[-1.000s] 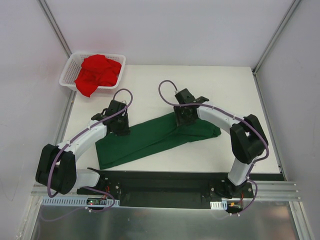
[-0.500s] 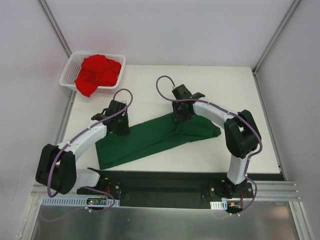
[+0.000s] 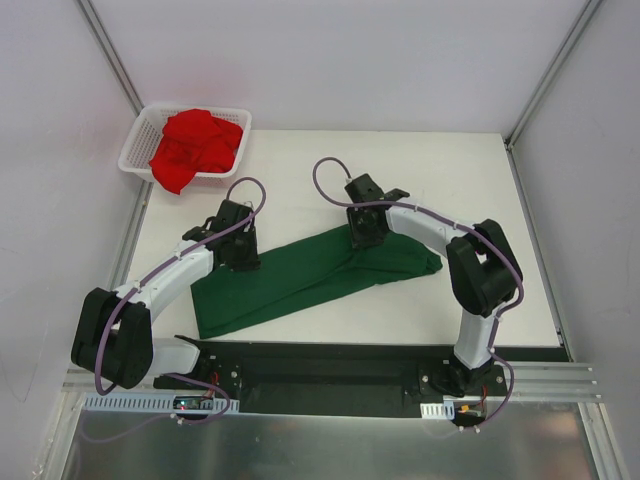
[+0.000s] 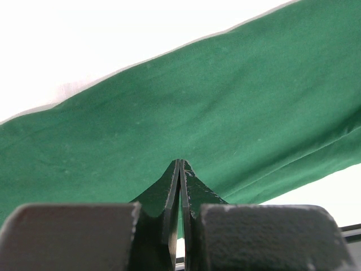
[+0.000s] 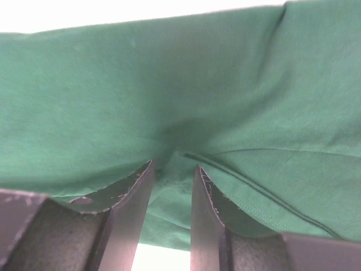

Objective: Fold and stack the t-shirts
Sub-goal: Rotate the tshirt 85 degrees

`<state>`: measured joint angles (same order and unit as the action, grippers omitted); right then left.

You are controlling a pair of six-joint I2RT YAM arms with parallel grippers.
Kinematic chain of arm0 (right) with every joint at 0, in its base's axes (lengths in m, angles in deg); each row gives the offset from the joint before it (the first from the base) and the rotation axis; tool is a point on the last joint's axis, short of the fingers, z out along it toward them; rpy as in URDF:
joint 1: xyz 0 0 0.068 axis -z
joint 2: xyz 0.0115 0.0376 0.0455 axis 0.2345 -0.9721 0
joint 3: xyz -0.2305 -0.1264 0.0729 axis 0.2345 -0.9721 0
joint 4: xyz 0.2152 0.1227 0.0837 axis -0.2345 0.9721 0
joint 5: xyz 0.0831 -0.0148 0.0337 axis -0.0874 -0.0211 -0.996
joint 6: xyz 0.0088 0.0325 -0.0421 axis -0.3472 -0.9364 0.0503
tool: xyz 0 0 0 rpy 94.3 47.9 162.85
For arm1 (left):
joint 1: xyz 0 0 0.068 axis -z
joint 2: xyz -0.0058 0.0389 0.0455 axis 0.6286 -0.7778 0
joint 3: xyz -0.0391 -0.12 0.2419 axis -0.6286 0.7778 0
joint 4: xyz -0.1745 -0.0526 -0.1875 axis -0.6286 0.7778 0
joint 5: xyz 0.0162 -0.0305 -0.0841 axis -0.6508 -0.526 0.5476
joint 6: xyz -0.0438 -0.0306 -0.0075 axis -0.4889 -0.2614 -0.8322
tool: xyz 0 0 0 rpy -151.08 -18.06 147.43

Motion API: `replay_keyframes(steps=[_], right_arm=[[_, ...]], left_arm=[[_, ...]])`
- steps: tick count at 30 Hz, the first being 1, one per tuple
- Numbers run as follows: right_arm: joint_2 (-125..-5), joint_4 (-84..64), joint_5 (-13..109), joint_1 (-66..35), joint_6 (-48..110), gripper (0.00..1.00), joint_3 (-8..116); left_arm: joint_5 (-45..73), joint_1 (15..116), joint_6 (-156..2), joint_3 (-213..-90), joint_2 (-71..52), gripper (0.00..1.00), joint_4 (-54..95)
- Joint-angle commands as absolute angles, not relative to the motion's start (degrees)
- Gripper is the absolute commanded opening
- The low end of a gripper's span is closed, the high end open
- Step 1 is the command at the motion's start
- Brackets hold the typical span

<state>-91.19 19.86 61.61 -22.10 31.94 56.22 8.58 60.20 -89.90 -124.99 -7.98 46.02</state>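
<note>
The dark green t-shirt [image 3: 300,280] lies folded into a long slanted band across the table's front middle. My left gripper [image 3: 240,262] hovers over its left part. In the left wrist view this gripper [image 4: 180,162] is shut, its tips a little above the green cloth [image 4: 197,101] with nothing between them. My right gripper [image 3: 365,240] is over the middle of the band's width, right of centre. In the right wrist view the gripper [image 5: 172,164] is still part open over a bunched fold of the green cloth [image 5: 141,84]. The red t-shirt [image 3: 195,145] lies crumpled in the basket.
A white mesh basket [image 3: 135,160] sits at the table's back left corner, with red cloth hanging over its front rim. White walls enclose the table on three sides. Both arm bases stand on the black rail [image 3: 330,365] at the near edge.
The right gripper has shifted a little to the left over the green band, and its jaws have narrowed over the cloth. The left arm has not moved.
</note>
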Motion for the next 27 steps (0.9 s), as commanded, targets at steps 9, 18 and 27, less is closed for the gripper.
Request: replay_keyframes(steps=[9,18,27], right_arm=[[-86.9,19.8,62.8,-22.2,31.8,0.13,53.2],[-82.6,21.4,62.4,-22.8,30.8,0.01,51.2],[-77.4,24.3,63.9,-27.0,28.2,0.01,46.7]], left_arm=[[7.9,59.7,-89.5,-125.3,-7.5,0.00,47.3],[8.3,59.6,-89.5,-125.3,-7.3,0.00,47.3],[9.1,59.7,-89.5,-125.6,-7.3,0.00,47.3]])
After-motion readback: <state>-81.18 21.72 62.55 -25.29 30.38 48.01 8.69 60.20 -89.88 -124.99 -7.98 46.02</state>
